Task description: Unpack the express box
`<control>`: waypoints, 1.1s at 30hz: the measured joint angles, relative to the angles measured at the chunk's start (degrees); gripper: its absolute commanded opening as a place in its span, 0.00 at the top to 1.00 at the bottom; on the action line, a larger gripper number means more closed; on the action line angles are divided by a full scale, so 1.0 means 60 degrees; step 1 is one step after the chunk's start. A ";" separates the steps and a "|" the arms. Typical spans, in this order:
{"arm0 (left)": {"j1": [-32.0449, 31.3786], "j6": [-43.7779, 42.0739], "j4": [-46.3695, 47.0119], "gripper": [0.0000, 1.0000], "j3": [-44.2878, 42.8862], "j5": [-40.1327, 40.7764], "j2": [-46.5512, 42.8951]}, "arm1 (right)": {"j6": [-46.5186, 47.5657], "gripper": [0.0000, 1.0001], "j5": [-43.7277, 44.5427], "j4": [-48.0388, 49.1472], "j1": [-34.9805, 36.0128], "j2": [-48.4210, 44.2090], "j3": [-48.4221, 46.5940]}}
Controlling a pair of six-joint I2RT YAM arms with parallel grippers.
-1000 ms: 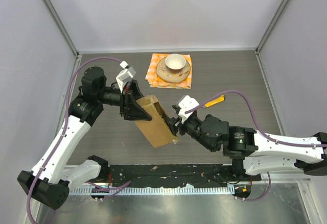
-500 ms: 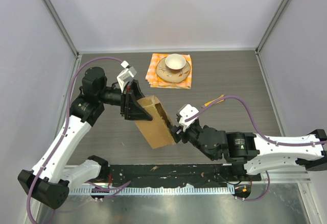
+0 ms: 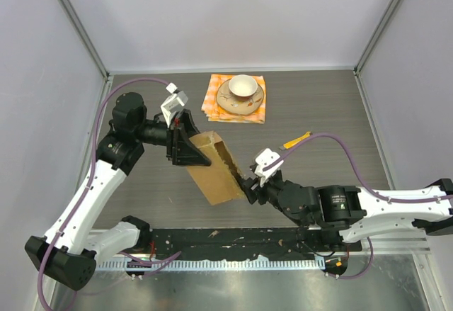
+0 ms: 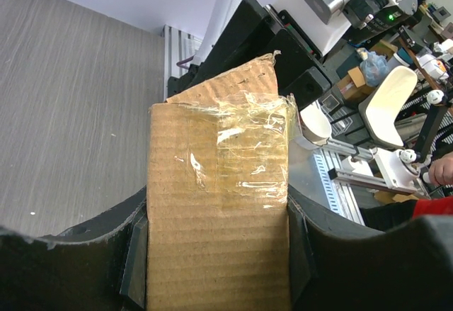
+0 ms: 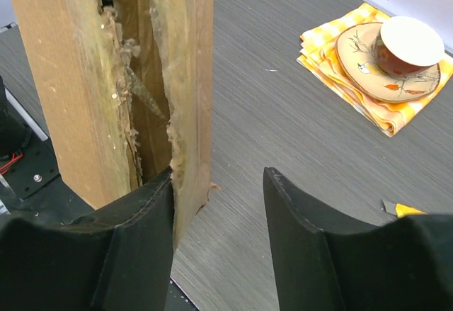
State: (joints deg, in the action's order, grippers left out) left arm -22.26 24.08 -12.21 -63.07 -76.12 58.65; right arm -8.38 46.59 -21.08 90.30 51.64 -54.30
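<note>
Gripping the express box (image 3: 214,167) across its width, the left gripper (image 3: 191,148) has both fingers pressed flat against the cardboard sides, as the left wrist view shows; the box hangs tilted, apparently clear of the table (image 3: 318,105), between the two arms and well apart from the saucer (image 3: 241,99).

Plain corrugated cardboard, it is probably light and fairly stiff along its faces, yet soft at the edges, so a hard squeeze could crush it; the clear tape (image 4: 244,148) over one end looks crinkled and slick, a poor place to pinch.

The right gripper (image 3: 249,186) sits at the lower end of the box with its fingers apart; its left finger (image 5: 138,244) touches the ragged edge of a torn seam (image 5: 145,95), its other finger closes on nothing. That frayed flap edge looks like the best hold for peeling, though the paper there may tear away instead of lifting.

Through the split only a dark gap shows; I cannot tell what the box holds, if anything.

On the saucer, atop an orange checkered cloth (image 3: 214,108), stands a cup (image 3: 243,84) with nothing visible inside; a yellow-handled tool (image 3: 299,139) lies near the right arm.
</note>
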 measured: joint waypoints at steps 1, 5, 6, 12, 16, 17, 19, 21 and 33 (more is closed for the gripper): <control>0.0000 0.0004 0.0000 1.00 0.0000 0.0004 0.0000 | -0.0058 0.51 0.0004 0.0000 0.0018 0.0000 0.0025; 0.0036 0.0033 0.0044 1.00 0.0000 0.0036 0.0004 | -0.0135 0.71 0.0011 0.0022 0.0084 -0.0018 0.0226; 0.0069 0.0102 0.0117 1.00 0.0000 0.0025 0.0004 | -0.0109 0.74 0.0022 -0.0069 0.0091 -0.0044 0.0306; 0.0102 0.0186 0.0481 1.00 0.0000 -0.0317 0.0007 | 0.0000 0.88 -0.0448 -0.0324 0.0131 -0.0393 0.0299; 0.0095 0.0182 0.0827 1.00 -0.0004 -0.0732 -0.0004 | 0.0138 0.90 -0.1104 -0.0965 0.0146 -0.1005 -0.0240; 0.0055 0.0168 0.0940 1.00 -0.0007 -0.0863 -0.0015 | 0.0189 0.90 -0.1246 -0.1158 0.0146 -0.1133 -0.0441; -0.0069 0.0080 0.1147 1.00 -0.0007 -0.1049 -0.0062 | 0.0302 0.92 -0.1515 -0.1479 0.0146 -0.1322 -0.0816; -0.0186 -0.0033 0.1282 1.00 -0.0004 -0.1133 -0.0117 | 0.0379 0.92 -0.1759 -0.1723 0.0146 -0.1362 -0.1056; -0.0328 -0.0255 0.1348 0.00 0.0331 -0.1424 0.0022 | 0.0922 0.99 -0.1388 -0.1880 0.0146 -0.0754 -0.1228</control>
State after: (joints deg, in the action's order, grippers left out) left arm -24.23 22.55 -4.12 -61.08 -84.66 58.78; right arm -2.85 38.26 -32.36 91.18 47.11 -61.67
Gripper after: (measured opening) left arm 0.994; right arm 0.093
